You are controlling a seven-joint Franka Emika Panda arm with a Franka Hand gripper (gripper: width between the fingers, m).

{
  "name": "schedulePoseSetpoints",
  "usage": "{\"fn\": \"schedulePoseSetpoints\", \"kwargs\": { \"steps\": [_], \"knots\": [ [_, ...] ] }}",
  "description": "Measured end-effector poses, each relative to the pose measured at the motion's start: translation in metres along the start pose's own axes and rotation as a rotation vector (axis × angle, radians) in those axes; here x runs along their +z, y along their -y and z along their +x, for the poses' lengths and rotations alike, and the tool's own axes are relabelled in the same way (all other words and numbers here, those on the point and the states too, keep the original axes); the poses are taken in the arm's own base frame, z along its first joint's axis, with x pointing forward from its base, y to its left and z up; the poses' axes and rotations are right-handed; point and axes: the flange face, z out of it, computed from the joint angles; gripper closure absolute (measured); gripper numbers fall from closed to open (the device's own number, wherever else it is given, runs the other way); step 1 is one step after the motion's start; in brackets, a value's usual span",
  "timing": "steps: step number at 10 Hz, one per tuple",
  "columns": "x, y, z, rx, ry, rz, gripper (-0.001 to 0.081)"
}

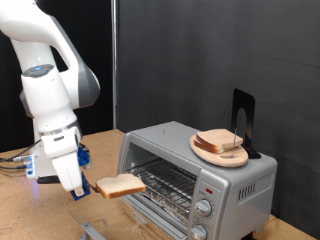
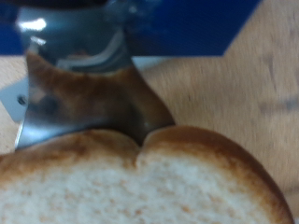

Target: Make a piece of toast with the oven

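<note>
My gripper (image 1: 80,190) is shut on a metal spatula carrying the piece of toast (image 1: 119,185), a pale tan slice with a brown crust, and holds it flat in the air just in front of the oven's open mouth. In the wrist view the slice (image 2: 140,182) fills the lower half, resting on the spatula's metal blade (image 2: 84,98). The oven (image 1: 200,165) is a silver countertop toaster oven at the exterior view's right. Its wire rack (image 1: 165,183) shows inside, with two round knobs (image 1: 203,208) and a small red light (image 1: 207,187) on its front.
A wooden plate (image 1: 222,152) with stacked bread slices (image 1: 220,141) sits on top of the oven, beside a black stand (image 1: 243,120). The oven stands on a wooden table (image 1: 20,215). A dark wall is behind.
</note>
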Motion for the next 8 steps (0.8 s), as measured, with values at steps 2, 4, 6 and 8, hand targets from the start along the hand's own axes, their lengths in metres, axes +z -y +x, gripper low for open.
{"fn": "schedulePoseSetpoints", "kwargs": {
  "steps": [2, 4, 6, 8],
  "knots": [
    [-0.009, -0.01, 0.005, -0.065, 0.027, -0.013, 0.0402],
    [-0.011, -0.015, 0.017, -0.093, 0.058, -0.015, 0.0402],
    [-0.01, -0.016, 0.021, -0.097, 0.076, -0.022, 0.0402],
    [-0.01, -0.008, 0.026, -0.17, 0.046, -0.068, 0.0402]
  ]
}}
